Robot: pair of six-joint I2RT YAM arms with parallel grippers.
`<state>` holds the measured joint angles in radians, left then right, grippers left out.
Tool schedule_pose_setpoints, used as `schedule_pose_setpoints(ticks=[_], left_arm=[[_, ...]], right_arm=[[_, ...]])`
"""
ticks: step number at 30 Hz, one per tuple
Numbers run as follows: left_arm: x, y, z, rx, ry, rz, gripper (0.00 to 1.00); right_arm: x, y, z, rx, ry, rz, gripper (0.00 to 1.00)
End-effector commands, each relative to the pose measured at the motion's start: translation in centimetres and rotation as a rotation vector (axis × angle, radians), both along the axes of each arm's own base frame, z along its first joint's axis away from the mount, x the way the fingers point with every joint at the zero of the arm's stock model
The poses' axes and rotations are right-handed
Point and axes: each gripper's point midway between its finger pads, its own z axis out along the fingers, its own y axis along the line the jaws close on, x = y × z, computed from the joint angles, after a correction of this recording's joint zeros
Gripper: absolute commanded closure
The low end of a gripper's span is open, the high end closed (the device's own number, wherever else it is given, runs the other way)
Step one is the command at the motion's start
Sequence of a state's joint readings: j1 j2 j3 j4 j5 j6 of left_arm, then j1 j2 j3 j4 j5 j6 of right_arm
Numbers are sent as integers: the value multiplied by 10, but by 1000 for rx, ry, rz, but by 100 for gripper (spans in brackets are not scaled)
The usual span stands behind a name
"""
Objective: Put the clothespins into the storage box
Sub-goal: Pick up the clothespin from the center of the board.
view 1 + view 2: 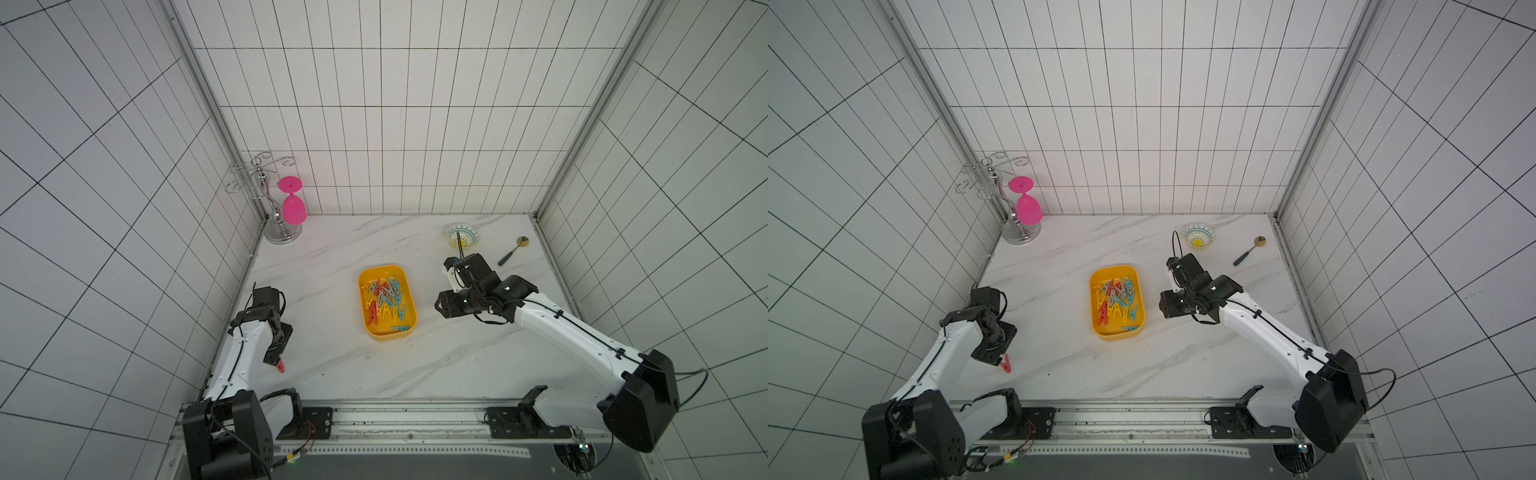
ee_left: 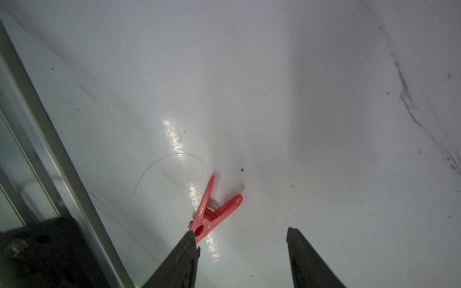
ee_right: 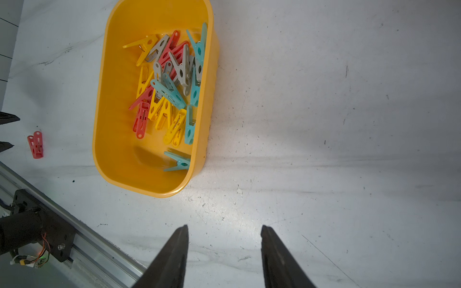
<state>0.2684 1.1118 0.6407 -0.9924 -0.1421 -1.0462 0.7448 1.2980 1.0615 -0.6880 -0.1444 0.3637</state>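
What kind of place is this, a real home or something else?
Probably a robot test cell dressed like a kitchen, not a home: white tiled walls, a marble-look tabletop, and a left arm and right arm mounted on a rail at its front edge.

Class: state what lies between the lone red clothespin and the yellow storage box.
Nothing: only bare marble table separates the red clothespin from the storage box, seen in both top views and the right wrist view.
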Motion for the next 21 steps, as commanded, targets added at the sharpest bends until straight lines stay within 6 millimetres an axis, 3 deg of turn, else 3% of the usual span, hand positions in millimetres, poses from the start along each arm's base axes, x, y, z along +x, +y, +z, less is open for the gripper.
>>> schedule_pose_setpoints(ticks=[1, 15, 21], left_arm=[[2, 1, -7, -35, -35, -6, 41], [3, -16, -43, -175, 18, -7, 43], [11, -21, -44, -191, -24, -33, 50]], right_arm=[[-7, -6, 3, -19, -2, -15, 49], [-19, -6, 11, -62, -15, -23, 49], [-18, -6, 7, -73, -9, -25, 49]])
